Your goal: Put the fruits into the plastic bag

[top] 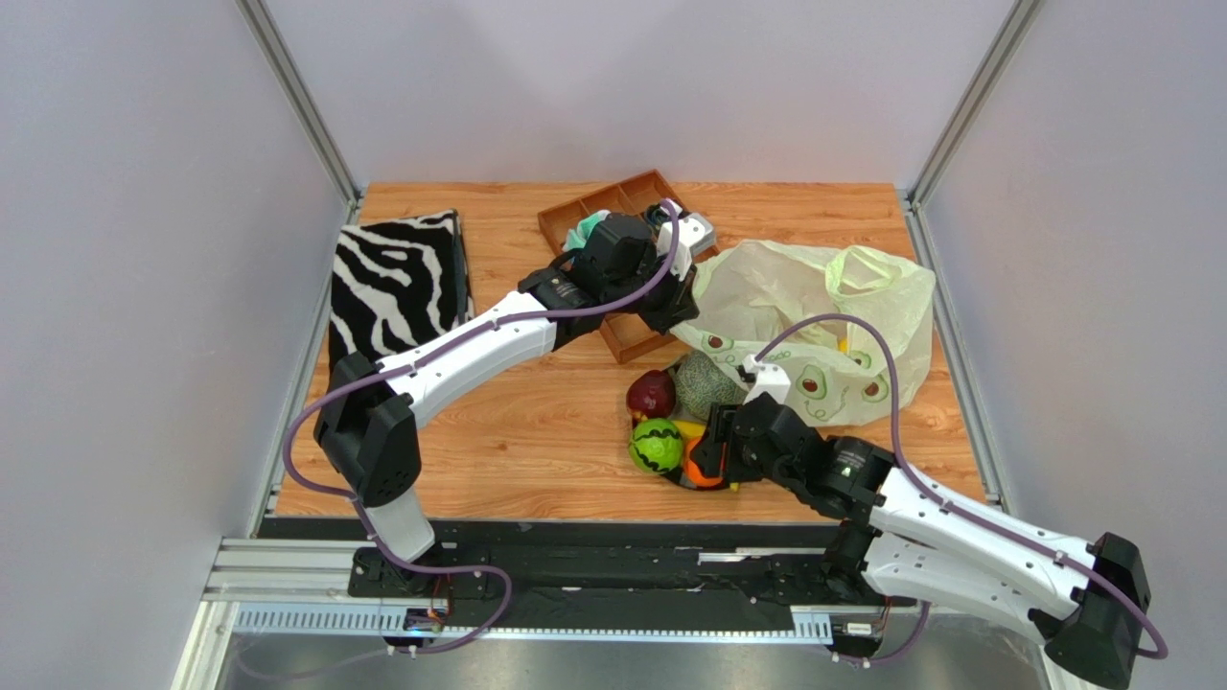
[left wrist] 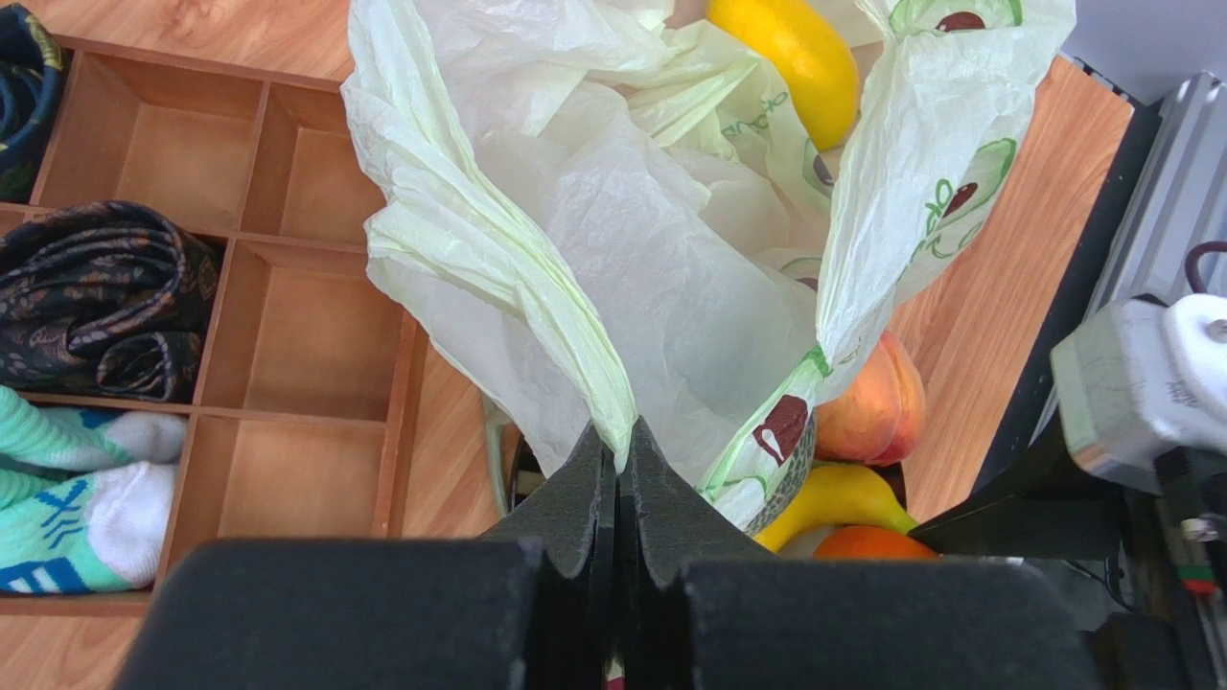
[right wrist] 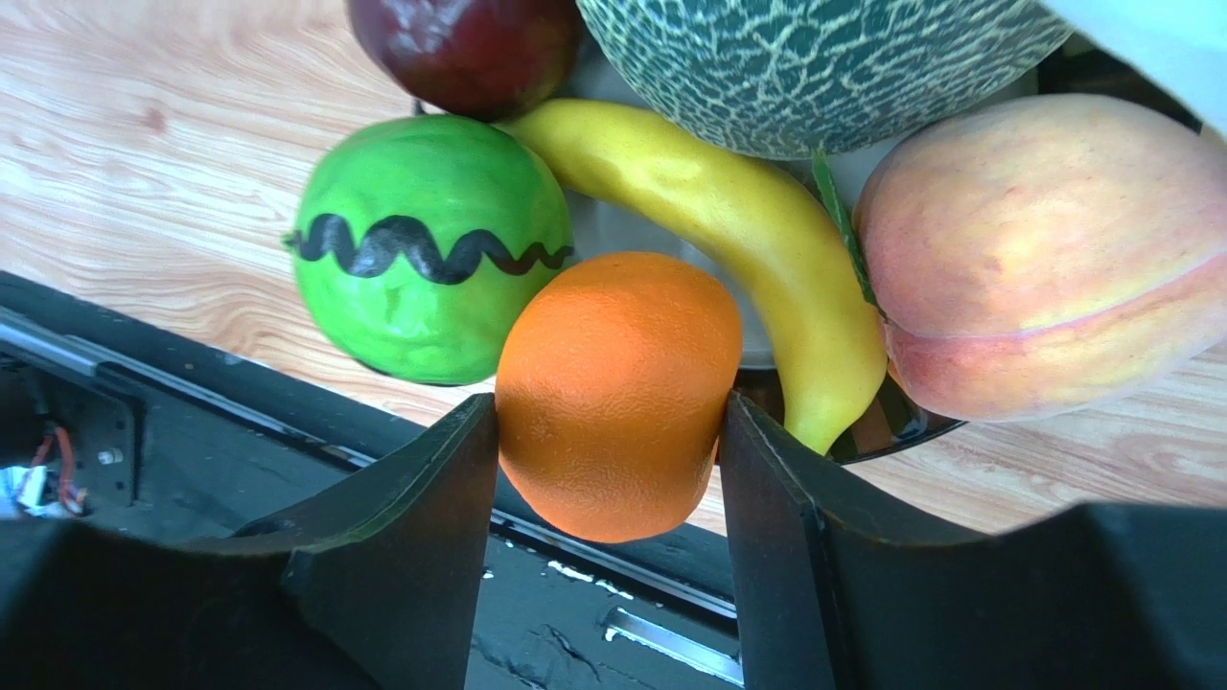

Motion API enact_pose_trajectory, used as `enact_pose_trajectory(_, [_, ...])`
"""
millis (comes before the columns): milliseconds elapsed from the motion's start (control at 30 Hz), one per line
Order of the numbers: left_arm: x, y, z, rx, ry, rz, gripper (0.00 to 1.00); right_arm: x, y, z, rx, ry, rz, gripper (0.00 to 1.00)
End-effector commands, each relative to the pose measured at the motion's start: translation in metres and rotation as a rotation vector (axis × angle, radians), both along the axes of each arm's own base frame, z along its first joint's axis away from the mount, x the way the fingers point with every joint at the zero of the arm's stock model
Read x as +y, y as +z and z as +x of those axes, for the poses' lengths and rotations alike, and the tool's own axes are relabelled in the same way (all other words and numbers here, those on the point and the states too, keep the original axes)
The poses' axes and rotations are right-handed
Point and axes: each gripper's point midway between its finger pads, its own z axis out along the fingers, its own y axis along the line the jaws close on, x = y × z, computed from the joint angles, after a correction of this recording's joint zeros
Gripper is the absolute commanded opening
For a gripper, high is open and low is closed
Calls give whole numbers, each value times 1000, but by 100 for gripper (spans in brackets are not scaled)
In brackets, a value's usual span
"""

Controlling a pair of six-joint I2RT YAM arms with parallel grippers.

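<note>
Progress: early. The plastic bag (left wrist: 648, 245), its rim pinched in the closed left jaws, holds one yellow oblong fruit (left wrist: 785, 58) well beyond them. The right jaws clasp the orange (right wrist: 619, 388).

Outstanding, on the surface (right wrist: 144, 173) just beyond the right jaws:
- striped green ball (right wrist: 425, 245)
- banana (right wrist: 720, 216)
- peach (right wrist: 1037, 259)
- melon (right wrist: 821, 58)
- apple (right wrist: 461, 43)

The wooden tray (left wrist: 231, 237) beside the left jaws holds cloth rolls (left wrist: 101, 295).

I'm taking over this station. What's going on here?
The left gripper is pinched shut on the edge of the bag, holding it up with its mouth open. A yellow fruit shows inside. The right gripper has its fingers against both sides of the orange. The orange sits in the pile outside the bag with the melon, apple, banana, peach and green ball.
</note>
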Motion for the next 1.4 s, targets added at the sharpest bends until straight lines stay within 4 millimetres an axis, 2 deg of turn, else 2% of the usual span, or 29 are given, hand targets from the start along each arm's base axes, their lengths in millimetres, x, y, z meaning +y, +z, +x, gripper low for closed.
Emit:
enact_pose_trajectory(0, [-5, 20, 7, -28, 3, -43, 0, -4, 13, 2, -41, -31, 33, 39])
enact_pose_trajectory(567, [-5, 18, 7, -24, 0, -41, 0, -23, 42, 10, -131, -50, -17, 38])
enact_pose_trajectory(667, [-5, 20, 7, -26, 1, -43, 0, -19, 39, 7, -109, -27, -19, 42])
enact_pose_trajectory(767, [-5, 18, 7, -25, 2, -38, 0, -14, 34, 0, -65, -7, -9, 53])
enact_pose_trajectory(800, [-6, 19, 7, -27, -1, -41, 0, -12, 33, -2, -59, 2, -6, 62])
enact_pose_trajectory(900, [-5, 18, 7, -23, 1, -39, 0, -10, 29, -8, -47, 4, -3, 71])
enact_pose_trajectory(1200, [-6, 17, 7, -19, -2, -40, 0, -3, 7, -11, -13, 9, -71, 78])
enact_pose_trajectory(1367, [-6, 16, 7, -17, -2, -38, 0, -3, 0, -10, 0, 5, -95, 78])
